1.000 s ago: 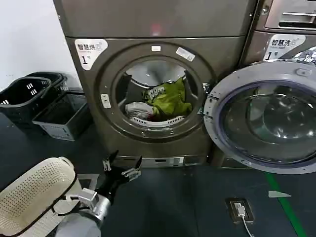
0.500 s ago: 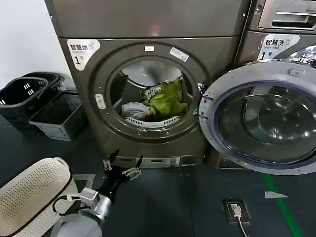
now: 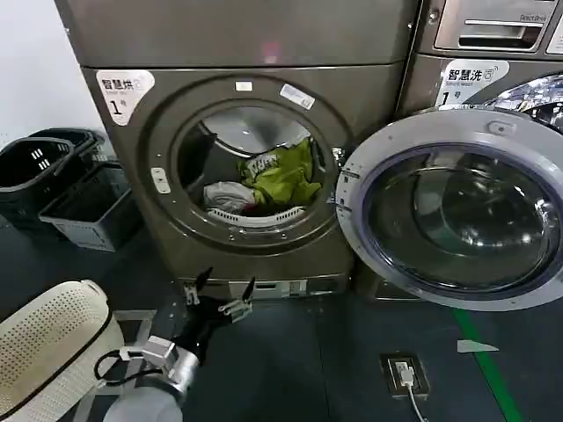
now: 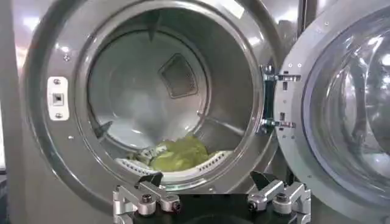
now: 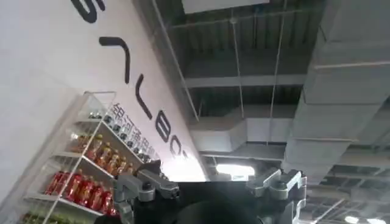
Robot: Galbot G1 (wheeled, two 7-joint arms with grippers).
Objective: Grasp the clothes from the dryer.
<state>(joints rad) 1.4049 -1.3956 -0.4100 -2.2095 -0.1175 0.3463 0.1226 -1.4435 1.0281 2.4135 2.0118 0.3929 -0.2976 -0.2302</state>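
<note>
Left gripper (image 3: 220, 294) open before dryer (image 3: 352, 88).

You see the large bronze-grey metal dryer (image 3: 255, 176) with a small red light and a white sticker with dark characters. Inside lie soft yellow-green clothes with white print (image 3: 283, 176); a pale grey-white piece sits beside. The perforated basket (image 3: 48, 338) is cream.

Even indoor light; glare on dryer (image 4: 256, 36) drum.
</note>
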